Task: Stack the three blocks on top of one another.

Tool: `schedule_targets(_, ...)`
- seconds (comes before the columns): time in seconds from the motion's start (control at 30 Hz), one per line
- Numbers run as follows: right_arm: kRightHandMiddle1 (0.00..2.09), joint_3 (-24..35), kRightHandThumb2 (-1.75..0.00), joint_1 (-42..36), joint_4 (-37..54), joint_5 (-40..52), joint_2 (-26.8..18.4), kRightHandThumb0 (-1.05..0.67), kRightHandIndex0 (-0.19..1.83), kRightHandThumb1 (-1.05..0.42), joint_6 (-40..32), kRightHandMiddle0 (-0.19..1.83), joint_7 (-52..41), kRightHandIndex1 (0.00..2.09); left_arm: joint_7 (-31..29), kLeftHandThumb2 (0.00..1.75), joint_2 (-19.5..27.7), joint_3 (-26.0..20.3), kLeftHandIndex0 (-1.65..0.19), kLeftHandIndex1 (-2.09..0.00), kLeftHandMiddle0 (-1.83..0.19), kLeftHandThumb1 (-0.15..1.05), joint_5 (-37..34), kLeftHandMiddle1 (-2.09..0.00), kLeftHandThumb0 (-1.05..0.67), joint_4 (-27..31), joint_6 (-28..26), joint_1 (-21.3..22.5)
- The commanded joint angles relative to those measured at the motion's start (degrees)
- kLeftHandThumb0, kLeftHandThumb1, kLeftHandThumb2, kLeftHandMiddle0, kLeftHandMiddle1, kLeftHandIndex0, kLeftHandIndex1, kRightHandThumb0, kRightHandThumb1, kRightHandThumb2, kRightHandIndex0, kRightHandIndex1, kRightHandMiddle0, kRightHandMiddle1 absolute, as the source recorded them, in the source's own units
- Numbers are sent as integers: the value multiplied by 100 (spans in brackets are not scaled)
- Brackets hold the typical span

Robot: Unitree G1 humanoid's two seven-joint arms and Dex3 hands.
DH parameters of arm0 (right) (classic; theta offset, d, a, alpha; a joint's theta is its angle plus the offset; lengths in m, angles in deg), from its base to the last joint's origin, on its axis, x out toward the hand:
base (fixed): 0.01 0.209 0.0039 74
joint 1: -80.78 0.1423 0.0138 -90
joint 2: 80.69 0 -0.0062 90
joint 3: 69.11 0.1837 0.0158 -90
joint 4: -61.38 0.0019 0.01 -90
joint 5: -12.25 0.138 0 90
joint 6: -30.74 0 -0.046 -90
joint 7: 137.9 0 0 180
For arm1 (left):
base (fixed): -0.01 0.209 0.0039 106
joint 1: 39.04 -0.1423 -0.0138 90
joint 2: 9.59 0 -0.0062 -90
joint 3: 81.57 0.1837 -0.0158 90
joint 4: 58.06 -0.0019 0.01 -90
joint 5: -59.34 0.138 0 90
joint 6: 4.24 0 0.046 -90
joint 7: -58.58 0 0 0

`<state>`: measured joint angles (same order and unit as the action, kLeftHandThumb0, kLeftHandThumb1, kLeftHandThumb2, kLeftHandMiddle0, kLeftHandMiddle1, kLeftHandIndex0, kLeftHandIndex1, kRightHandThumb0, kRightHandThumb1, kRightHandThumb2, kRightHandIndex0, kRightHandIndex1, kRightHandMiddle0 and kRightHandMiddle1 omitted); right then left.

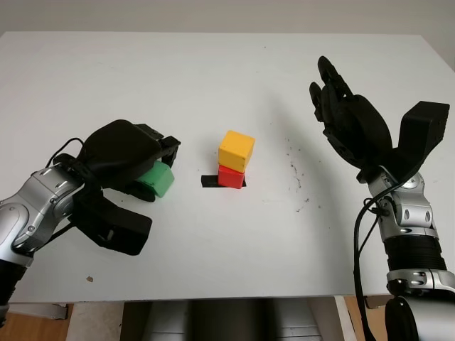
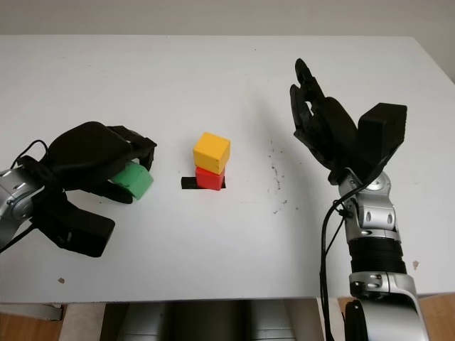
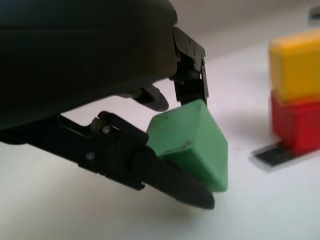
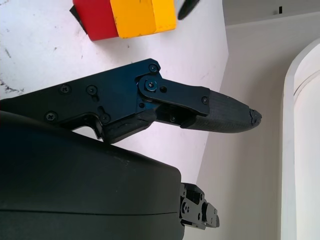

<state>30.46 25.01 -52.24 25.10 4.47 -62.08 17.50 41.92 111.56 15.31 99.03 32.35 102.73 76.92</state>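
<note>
A yellow block [image 1: 236, 150] sits on a red block [image 1: 229, 177] near the table's middle, over a black mark [image 1: 210, 182]. The pair also shows in the left wrist view as the yellow block [image 3: 296, 63] on the red block [image 3: 298, 123]. My left hand [image 1: 146, 167] is left of the stack, low over the table, shut on a green block [image 1: 158, 180]. Its fingers [image 3: 170, 177] clamp the green block [image 3: 192, 142] from two sides. My right hand [image 1: 341, 106] is raised to the right of the stack, open and holding nothing.
The white table [image 1: 213, 78] spreads out on all sides of the stack. Dark scuff marks [image 1: 295, 170] lie between the stack and my right hand. A small crumb [image 1: 89, 279] sits near the front left edge.
</note>
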Motion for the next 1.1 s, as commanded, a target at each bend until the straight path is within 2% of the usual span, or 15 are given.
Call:
schedule_targets(0.0, 0, 18, -68, 64, 70, 15, 11, -74, -19, -105, -13, -19, 19, 0, -161, 8, -103, -288, -18, -171, -31, 104, -524, -32, -45, 123, -134, 24)
schedule_targets(0.2, 0, -5, -68, 54, 87, 22, -8, -74, -19, -105, -62, -19, -70, 0, -901, 12, -305, -670, -21, -161, -28, 105, -1881, -17, -49, 353, -936, 321)
schedule_targets(0.4, 0, -56, -69, 67, 26, -55, 22, -74, -19, -105, 9, -19, -83, 0, -1302, 6, -597, -869, -27, -158, -31, 103, -2873, -13, -48, 452, -1840, 954)
schedule_targets(0.57, 0, -76, -71, 51, 21, -59, 69, -73, -19, -105, 57, -19, -106, 0, -1359, 5, -1022, -1041, -34, -158, -33, 102, -3666, -12, -51, 365, -2683, 1431)
schedule_targets(0.7, 0, -43, -70, 16, 42, 13, 156, -71, -19, -105, 96, -19, -108, 0, -1209, 5, -1481, -1302, -42, -144, -32, 98, -4426, -9, -45, 206, -3363, 1661)
schedule_targets(1.07, 0, -8, -71, -44, 71, 64, 209, -69, -19, -105, 116, -19, -92, 0, -1166, 6, -2179, -1354, -48, -133, -19, 100, -5403, -3, -55, -687, -4096, 2206)
